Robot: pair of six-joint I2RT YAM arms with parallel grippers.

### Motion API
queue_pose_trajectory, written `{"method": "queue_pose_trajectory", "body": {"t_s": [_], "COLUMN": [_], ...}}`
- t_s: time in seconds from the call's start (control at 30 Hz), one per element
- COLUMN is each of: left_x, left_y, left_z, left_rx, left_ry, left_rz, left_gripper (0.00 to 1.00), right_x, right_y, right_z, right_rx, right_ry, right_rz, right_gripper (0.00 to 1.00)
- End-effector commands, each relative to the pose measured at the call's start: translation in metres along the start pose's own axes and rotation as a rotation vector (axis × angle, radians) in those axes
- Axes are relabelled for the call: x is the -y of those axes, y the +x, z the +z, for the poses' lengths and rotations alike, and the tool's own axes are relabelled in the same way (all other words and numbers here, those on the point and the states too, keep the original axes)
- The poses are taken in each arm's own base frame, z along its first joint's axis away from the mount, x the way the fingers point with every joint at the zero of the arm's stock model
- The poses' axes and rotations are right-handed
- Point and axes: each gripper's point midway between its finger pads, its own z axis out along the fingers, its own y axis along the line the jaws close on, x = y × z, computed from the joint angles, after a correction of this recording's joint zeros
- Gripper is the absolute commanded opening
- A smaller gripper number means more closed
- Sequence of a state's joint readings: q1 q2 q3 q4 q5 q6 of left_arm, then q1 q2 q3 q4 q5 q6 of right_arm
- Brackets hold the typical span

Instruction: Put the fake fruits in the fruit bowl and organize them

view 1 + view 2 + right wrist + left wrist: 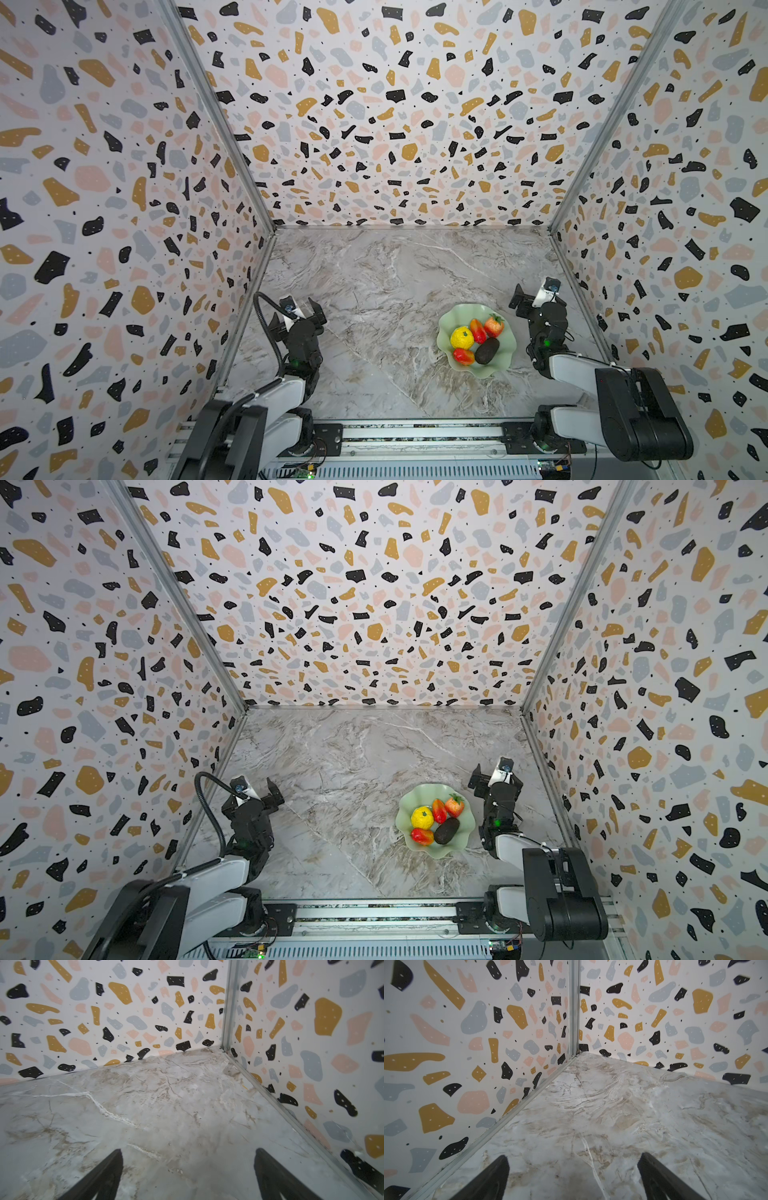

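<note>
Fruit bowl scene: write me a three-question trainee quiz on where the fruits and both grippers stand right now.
1. How many fake fruits lie in the fruit bowl?
2. True or false: the right gripper is shut on the strawberry-like fruit.
3. In both top views, which fruit lies nearest the left gripper? A) yellow citrus B) dark oval C) strawberry-like fruit

Key
1. Five, all inside the bowl.
2. False: its jaws stand open and empty, beside the bowl.
3. A
</note>
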State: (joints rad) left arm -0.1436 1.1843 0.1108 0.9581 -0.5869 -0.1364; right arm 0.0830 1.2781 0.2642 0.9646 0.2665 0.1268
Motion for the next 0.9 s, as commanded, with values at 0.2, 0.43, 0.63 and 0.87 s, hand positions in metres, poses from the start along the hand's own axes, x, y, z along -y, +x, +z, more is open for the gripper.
{"method": "queue_pose_trajectory", "body": {"t_s": [0.2,0.43,0.63,0.87], "left_x": [0.023,0.025,0.025,0.024], "left_y": [-0.014,-0.012,-0.012,-0.012], "left_z": [0.019,0.02,0.02,0.019], "left_rx": [0.069,0.065,0.067,0.068], "left_ry": [0.077,0.088,0.088,0.086], "left_rz": [0.029,0.037,0.037,0.035], "left_gripper": [1.0,1.0,1.0,1.0], "right_x": [0.014,0.014,-0.016,-0.016], "right_y": [-0.008,0.016,0.028,0.028], "right_z": [-0.017,-0.003,0.003,0.001], "right_rx": [0.073,0.024,0.006,0.023], "right_ry": [0.07,0.018,-0.092,-0.067], "right_rz": [-0.008,0.01,-0.085,-0.101], "right_gripper": [0.99,0.99,0.99,0.99]}}
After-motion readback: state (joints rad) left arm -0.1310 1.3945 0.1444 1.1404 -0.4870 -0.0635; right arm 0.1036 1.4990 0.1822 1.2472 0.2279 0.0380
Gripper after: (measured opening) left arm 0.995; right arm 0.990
